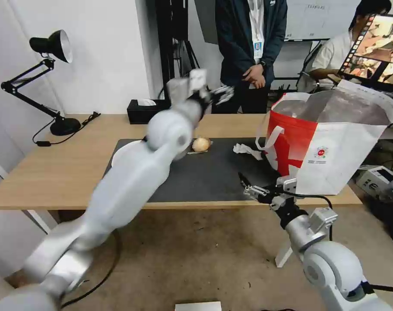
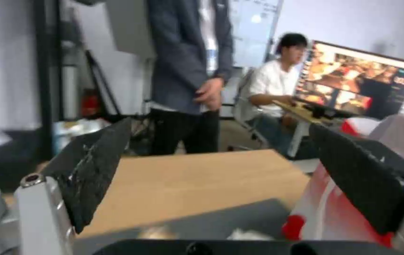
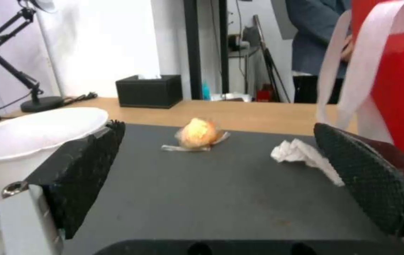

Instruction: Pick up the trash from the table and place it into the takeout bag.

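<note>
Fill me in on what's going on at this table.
A two-armed robot is clearing trash into the takeout bag. Its left claw is raised above the table, open and empty. The right claw is open at the near edge. The wrapped ball, tissue and white bowl sit on the mat.

On the table (image 1: 54,172) I count one dark mat (image 1: 205,177), one white bowl (image 3: 37,131), one wrapped ball (image 1: 201,144), one crumpled tissue (image 1: 247,150), one takeout bag (image 1: 334,147) at three o'clock, one black tissue box (image 1: 144,111), one desk lamp (image 1: 49,77).
</note>
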Motion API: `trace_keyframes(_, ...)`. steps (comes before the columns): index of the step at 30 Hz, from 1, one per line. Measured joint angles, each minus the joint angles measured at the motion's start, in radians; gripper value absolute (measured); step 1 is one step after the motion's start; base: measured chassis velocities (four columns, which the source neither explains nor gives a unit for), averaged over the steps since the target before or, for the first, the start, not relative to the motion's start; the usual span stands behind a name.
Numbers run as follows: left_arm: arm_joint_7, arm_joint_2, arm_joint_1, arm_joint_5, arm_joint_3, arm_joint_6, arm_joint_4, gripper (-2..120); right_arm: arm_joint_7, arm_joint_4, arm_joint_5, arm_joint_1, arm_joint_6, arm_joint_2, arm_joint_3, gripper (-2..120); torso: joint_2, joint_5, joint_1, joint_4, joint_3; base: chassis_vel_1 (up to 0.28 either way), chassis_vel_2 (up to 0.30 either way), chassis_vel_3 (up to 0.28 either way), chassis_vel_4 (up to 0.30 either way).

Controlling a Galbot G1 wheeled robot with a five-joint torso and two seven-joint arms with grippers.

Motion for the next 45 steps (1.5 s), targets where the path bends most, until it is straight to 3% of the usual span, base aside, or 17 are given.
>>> trace_keyframes(2,0.010,0.037,0.121,0.033,-0.077,-0.006,-0.076,100,0.012,-0.001,0.007,0.009,0.000,-0.018,0.000,100,0.000,0.0000,0.000,0.0002,0.000,0.000,0.000,0.000,0.000)
trace_keyframes(3,0.010,0.037,0.121,0.033,-0.077,-0.006,-0.076,100,0.012,-0.001,0.007,0.009,0.000,-0.018,0.000,100,0.000,0.0000,0.000,0.0002,0.000,0.000,0.000,0.000,0.000)
trace_keyframes(6,0.032,0.095,0.339,0.086,-0.225,-0.027,-0.221,100,0.042,-0.007,0.044,0.023,0.007,-0.050,0.000,100,0.000,0.0003,0.000,0.0002,0.000,0.000,0.000,0.000,0.000)
trace_keyframes(7,0.032,0.095,0.339,0.086,-0.225,-0.027,-0.221,100,0.042,-0.007,0.044,0.023,0.007,-0.050,0.000,100,0.000,0.0003,0.000,0.0002,0.000,0.000,0.000,0.000,0.000)
trace_keyframes(9,0.064,0.099,0.477,0.148,-0.337,-0.038,-0.299,100,0.057,-0.013,0.057,0.031,0.015,-0.066,-0.004,100,0.000,0.0002,0.000,0.0003,0.000,0.000,0.000,0.000,0.000)
trace_keyframes(10,0.081,0.085,0.558,0.180,-0.405,-0.044,-0.349,100,0.066,-0.015,0.059,0.032,0.021,-0.071,-0.006,100,0.000,0.0004,0.000,0.0002,0.000,0.000,0.000,0.000,0.000)
trace_keyframes(14,0.119,0.043,0.691,0.239,-0.503,-0.049,-0.418,100,0.073,-0.012,0.051,0.017,0.045,-0.067,-0.003,100,0.000,0.0004,0.000,0.0005,0.000,0.000,0.000,0.000,0.000)
trace_keyframes(16,0.155,-0.020,0.847,0.320,-0.570,-0.066,-0.474,100,0.069,0.013,0.004,-0.053,0.090,-0.035,0.036,100,0.000,0.0002,0.000,0.0005,0.000,0.000,0.000,0.000,0.000)
trace_keyframes(21,0.203,-0.096,0.986,0.405,-0.621,-0.083,-0.521,100,0.007,0.045,-0.079,-0.172,0.144,0.026,0.102,100,0.000,0.0006,0.000,0.0000,0.000,0.000,0.000,0.000,0.000)
trace_keyframes(25,0.259,-0.177,1.106,0.507,-0.640,-0.144,-0.553,100,-0.052,0.078,-0.142,-0.284,0.206,0.084,0.165,100,0.000,0.0006,0.000,-0.0001,0.000,0.000,0.000,0.000,0.000)
trace_keyframes(28,0.351,-0.258,1.215,0.606,-0.645,-0.258,-0.558,100,-0.093,0.110,-0.150,-0.365,0.245,0.132,0.215,100,0.000,0.0005,0.000,-0.0001,0.000,0.000,0.000,0.000,0.000)
trace_keyframes(32,0.390,-0.305,1.280,0.646,-0.640,-0.324,-0.558,100,-0.108,0.119,-0.150,-0.396,0.269,0.149,0.245,100,0.000,0.0005,0.000,0.0001,0.000,0.000,0.000,0.000,0.000)
trace_keyframes(34,0.422,-0.343,1.326,0.698,-0.638,-0.398,-0.549,100,-0.121,0.120,-0.144,-0.418,0.288,0.160,0.269,100,0.000,0.0007,0.000,0.0000,0.000,0.000,0.000,0.000,0.000)
trace_keyframes(35,0.448,-0.371,1.363,0.744,-0.638,-0.471,-0.534,100,-0.129,0.120,-0.135,-0.433,0.304,0.167,0.286,100,0.000,0.0008,0.000,0.0000,0.000,0.000,0.000,0.000,0.000)
trace_keyframes(37,0.456,-0.382,1.381,0.759,-0.639,-0.500,-0.525,100,-0.132,0.121,-0.131,-0.440,0.311,0.170,0.293,100,0.000,0.0007,0.000,0.0001,0.000,0.000,0.000,0.000,0.000)
trace_keyframes(40,0.463,-0.406,1.461,0.774,-0.635,-0.599,-0.496,100,-0.144,0.121,-0.116,-0.474,0.334,0.188,0.317,100,0.000,0.0006,0.000,0.0000,0.000,0.000,0.000,0.000,0.000)
trace_keyframes(45,0.446,-0.399,1.527,0.768,-0.603,-0.653,-0.487,100,-0.149,0.121,-0.105,-0.497,0.344,0.199,0.321,100,0.000,0.0006,0.000,0.0000,0.000,0.000,0.000,0.000,0.000)
